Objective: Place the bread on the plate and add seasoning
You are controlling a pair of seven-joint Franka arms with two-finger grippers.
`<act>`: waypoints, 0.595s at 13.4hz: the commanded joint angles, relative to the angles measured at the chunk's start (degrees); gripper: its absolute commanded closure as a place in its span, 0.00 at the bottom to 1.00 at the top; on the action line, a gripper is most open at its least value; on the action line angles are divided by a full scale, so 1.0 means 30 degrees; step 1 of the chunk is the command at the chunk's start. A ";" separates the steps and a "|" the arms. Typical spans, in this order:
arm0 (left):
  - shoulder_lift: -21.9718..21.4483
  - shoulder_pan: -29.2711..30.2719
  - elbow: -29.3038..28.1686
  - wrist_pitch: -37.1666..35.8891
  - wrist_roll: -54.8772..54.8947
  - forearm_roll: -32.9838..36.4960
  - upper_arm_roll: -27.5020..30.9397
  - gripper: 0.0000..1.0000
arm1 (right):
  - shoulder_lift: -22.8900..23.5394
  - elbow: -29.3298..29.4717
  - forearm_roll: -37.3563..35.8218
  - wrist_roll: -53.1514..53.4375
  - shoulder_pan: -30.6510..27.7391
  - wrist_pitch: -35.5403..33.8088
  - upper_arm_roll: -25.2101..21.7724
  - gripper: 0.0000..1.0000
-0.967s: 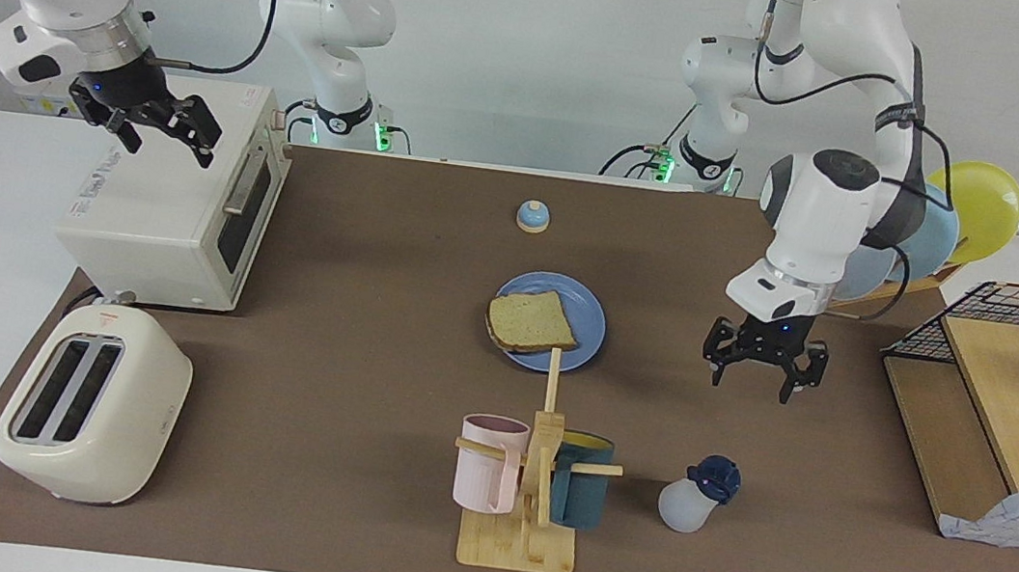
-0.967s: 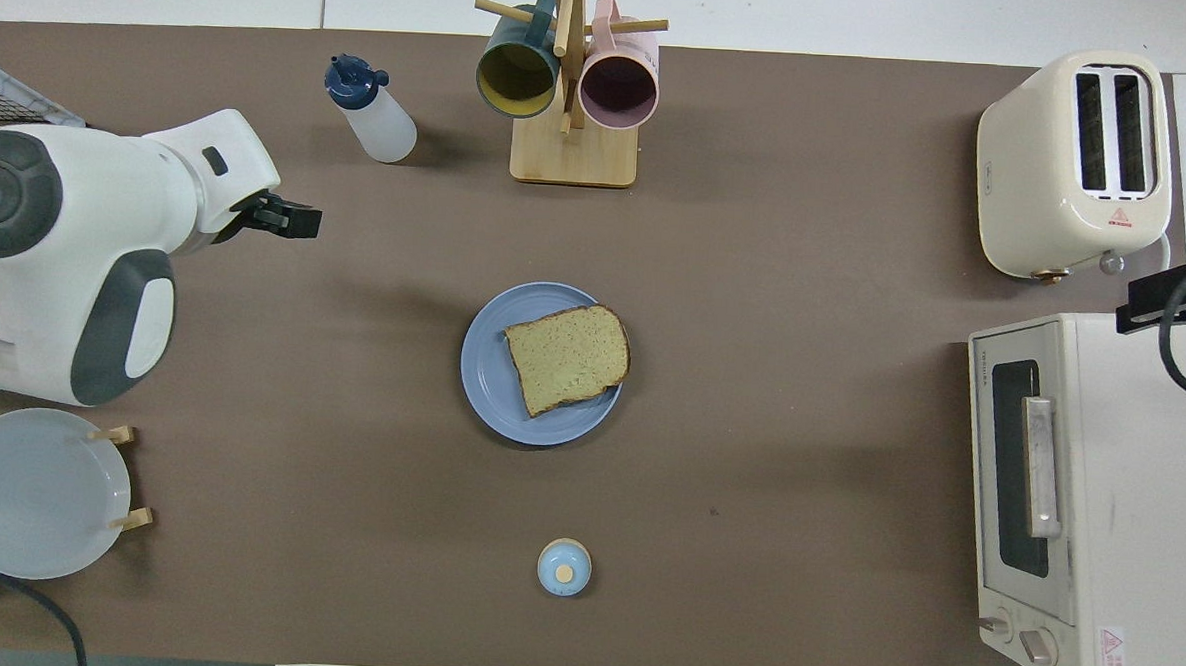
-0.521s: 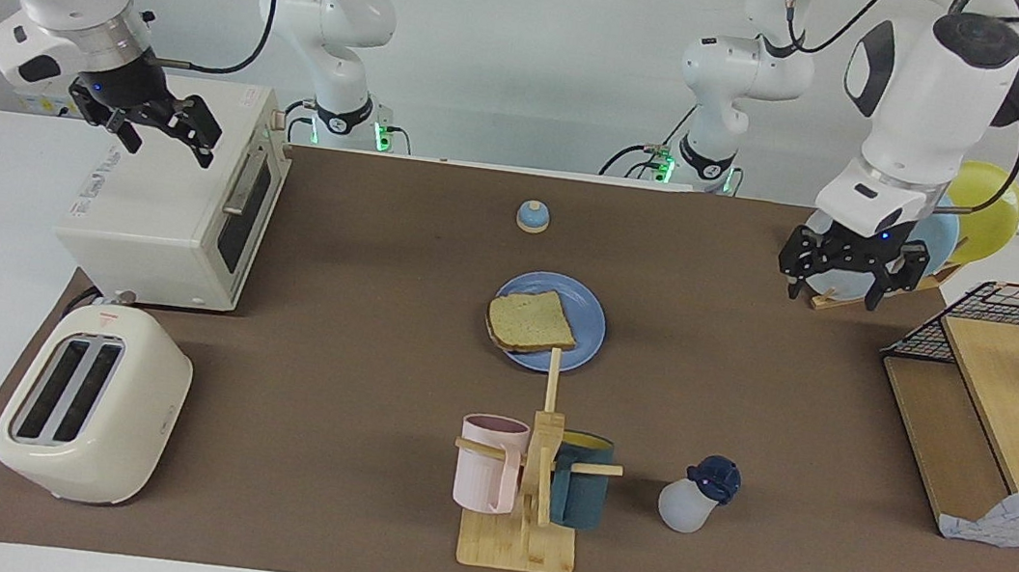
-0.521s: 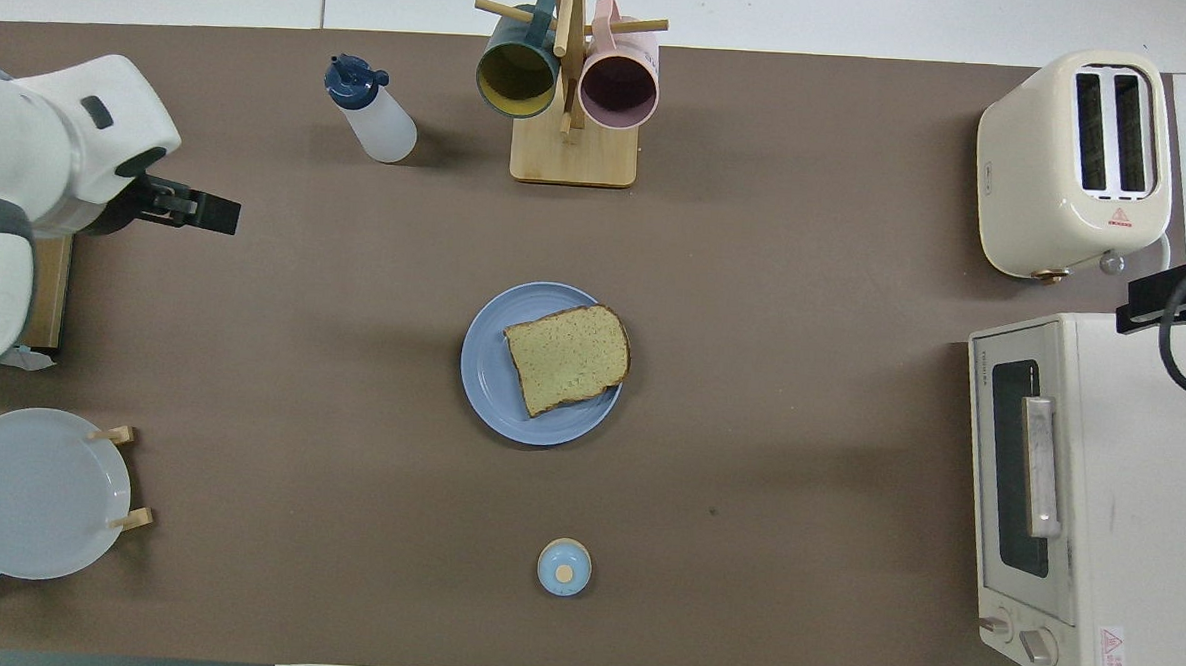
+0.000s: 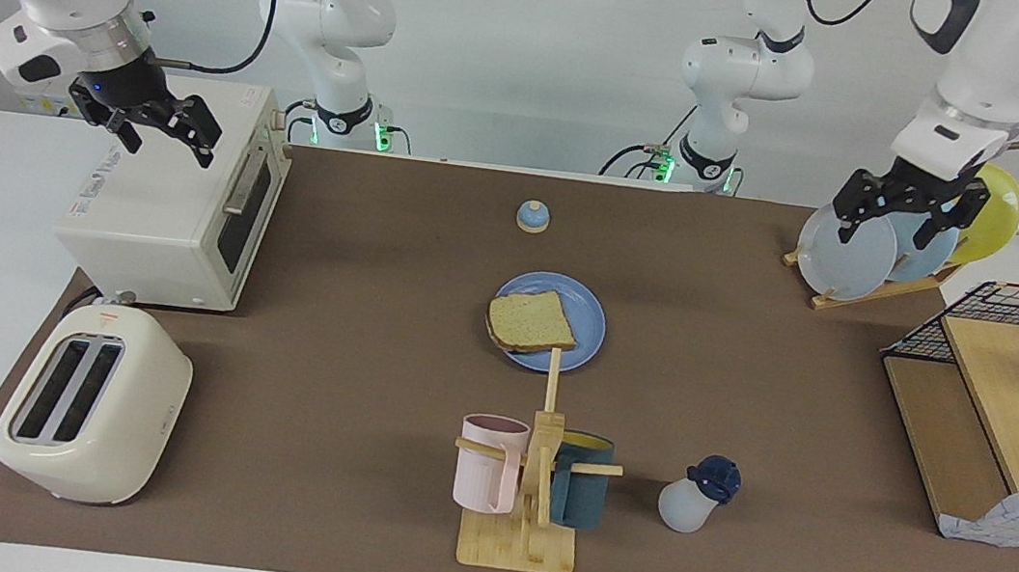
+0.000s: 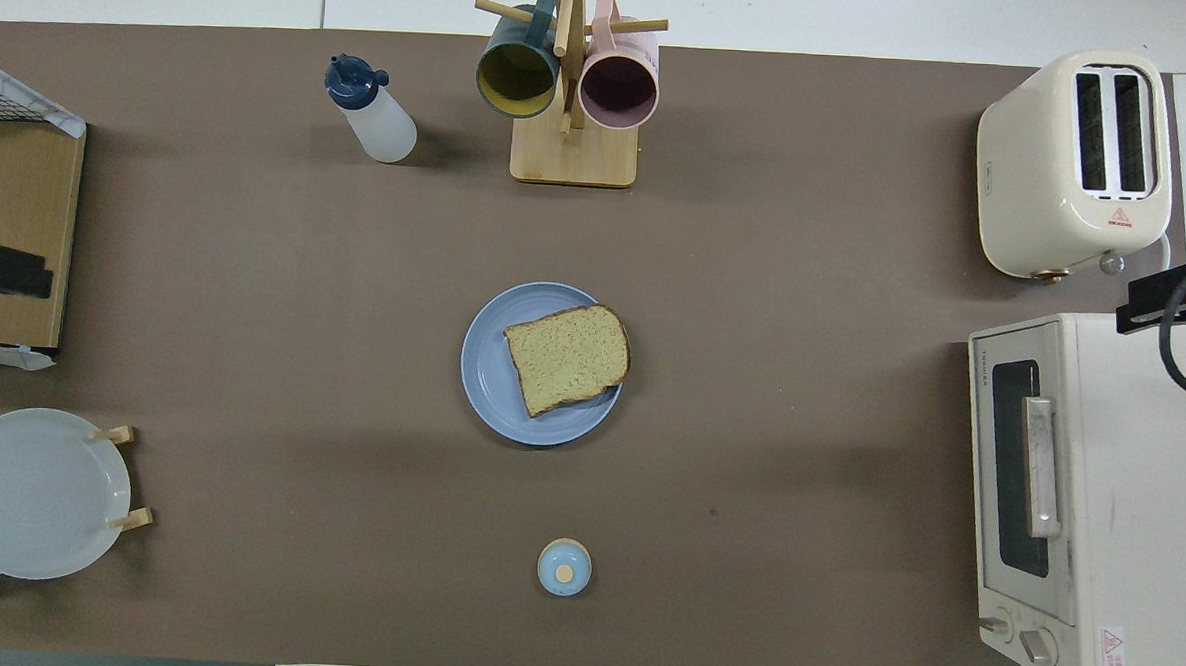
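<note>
The bread (image 5: pixel 531 321) lies flat on the blue plate (image 5: pixel 589 310) at the table's middle; the overhead view shows the bread (image 6: pixel 567 358) on the plate (image 6: pixel 491 379) too. The seasoning bottle (image 5: pixel 698 496) stands beside the mug tree, farther from the robots than the plate, and also shows in the overhead view (image 6: pixel 372 113). My left gripper (image 5: pixel 883 237) is open and empty, up in the air near the wire shelf. My right gripper (image 5: pixel 168 149) is open and empty, waiting over the toaster oven.
A toaster oven (image 5: pixel 171 196) and a cream toaster (image 5: pixel 91 405) stand at the right arm's end. A mug tree (image 5: pixel 529 483) holds two mugs. A bell (image 5: pixel 532 217) sits nearer to the robots than the plate. A plate rack (image 5: pixel 863 257) and a wire shelf (image 5: pixel 993 384) stand at the left arm's end.
My left gripper has risen and drawn back from over the table near the seasoning bottle to near the wire shelf. The right arm, bread, plate and bottle have not moved.
</note>
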 commanded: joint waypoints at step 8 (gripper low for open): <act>0.1836 -0.0073 0.1900 0.0060 -0.0011 -0.2023 -0.0814 0.00 | -0.0452 -0.0554 -0.0083 -0.0313 -0.0056 0.0367 -0.0016 0.00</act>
